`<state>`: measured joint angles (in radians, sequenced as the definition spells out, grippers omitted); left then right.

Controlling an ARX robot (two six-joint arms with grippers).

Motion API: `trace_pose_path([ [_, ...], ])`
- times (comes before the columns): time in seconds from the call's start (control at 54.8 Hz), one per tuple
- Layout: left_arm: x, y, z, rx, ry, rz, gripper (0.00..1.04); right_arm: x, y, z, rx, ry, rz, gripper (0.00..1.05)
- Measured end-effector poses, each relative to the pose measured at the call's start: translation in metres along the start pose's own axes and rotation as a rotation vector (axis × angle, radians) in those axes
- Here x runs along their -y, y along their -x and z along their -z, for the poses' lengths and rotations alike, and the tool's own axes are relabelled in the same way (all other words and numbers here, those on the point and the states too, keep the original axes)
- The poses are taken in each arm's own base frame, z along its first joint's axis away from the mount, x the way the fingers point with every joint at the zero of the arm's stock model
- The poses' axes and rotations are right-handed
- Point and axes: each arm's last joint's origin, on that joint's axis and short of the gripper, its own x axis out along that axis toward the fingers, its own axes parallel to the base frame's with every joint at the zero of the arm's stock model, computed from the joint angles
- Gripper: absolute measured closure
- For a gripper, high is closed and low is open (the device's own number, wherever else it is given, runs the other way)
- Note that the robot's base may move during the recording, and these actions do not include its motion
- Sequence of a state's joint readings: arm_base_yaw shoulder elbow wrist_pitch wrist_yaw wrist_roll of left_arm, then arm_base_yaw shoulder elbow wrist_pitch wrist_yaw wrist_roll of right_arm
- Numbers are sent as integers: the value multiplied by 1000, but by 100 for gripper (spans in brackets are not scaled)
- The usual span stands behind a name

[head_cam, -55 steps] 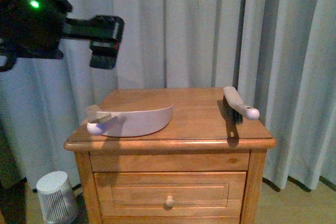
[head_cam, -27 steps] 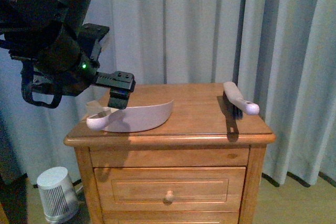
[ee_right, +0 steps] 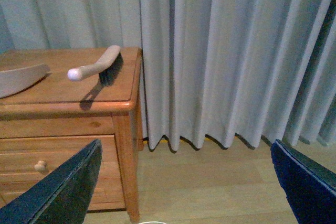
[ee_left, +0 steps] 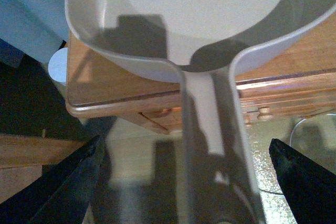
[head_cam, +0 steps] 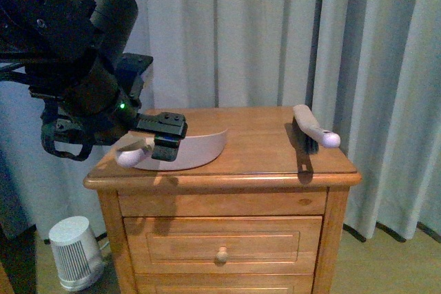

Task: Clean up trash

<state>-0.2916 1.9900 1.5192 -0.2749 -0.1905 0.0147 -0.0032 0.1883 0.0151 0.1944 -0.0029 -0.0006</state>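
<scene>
Looking through the front camera, you see your left gripper (head_cam: 169,137) low over the wooden bench (head_cam: 262,163), at the handle end of a pale plastic dustpan (head_cam: 196,148). In the left wrist view its two dark fingers (ee_left: 79,182) are spread wide on either side of the dustpan's handle (ee_left: 210,129), and neither touches it. A small green light (head_cam: 122,106) glows on that arm.

The dustpan lies flat on the bench's left half. A hand brush (head_cam: 313,132) with a pale handle and dark bristles lies well apart from it near the right edge. A drawer with a round knob (head_cam: 221,255) sits below the top, with grey curtains (head_cam: 262,32) behind and a small white slatted appliance (head_cam: 74,253) on the floor.

Your right gripper (ee_right: 185,145) hangs off to the bench's right, its fingers splayed over bare floor with nothing between them.

None of your views shows where the trash lies.
</scene>
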Motion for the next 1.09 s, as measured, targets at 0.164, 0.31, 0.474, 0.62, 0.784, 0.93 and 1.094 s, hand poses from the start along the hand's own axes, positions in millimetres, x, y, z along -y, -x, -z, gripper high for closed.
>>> trace_pose_path([
  [0.164, 2, -3, 2, -8, -2, 1, 8, 0, 0, 0, 0, 0, 0, 7],
  [0.31, 2, -4, 2, -9, -3, 0, 8, 0, 0, 0, 0, 0, 0, 7],
  [0.474, 3, -7, 4, -14, -6, 4, 8, 0, 0, 0, 0, 0, 0, 7],
  [0.62, 4, -10, 6, -21, -10, 7, 15, 0, 0, 0, 0, 0, 0, 7],
  [0.784, 4, -10, 6, -21, -12, 12, 40, 0, 0, 0, 0, 0, 0, 7],
  [0.93, 4, -10, 7, -28, -15, 17, 63, 0, 0, 0, 0, 0, 0, 7],
  [1.094, 2, -10, 7, -29, -17, 24, 76, 0, 0, 0, 0, 0, 0, 7],
])
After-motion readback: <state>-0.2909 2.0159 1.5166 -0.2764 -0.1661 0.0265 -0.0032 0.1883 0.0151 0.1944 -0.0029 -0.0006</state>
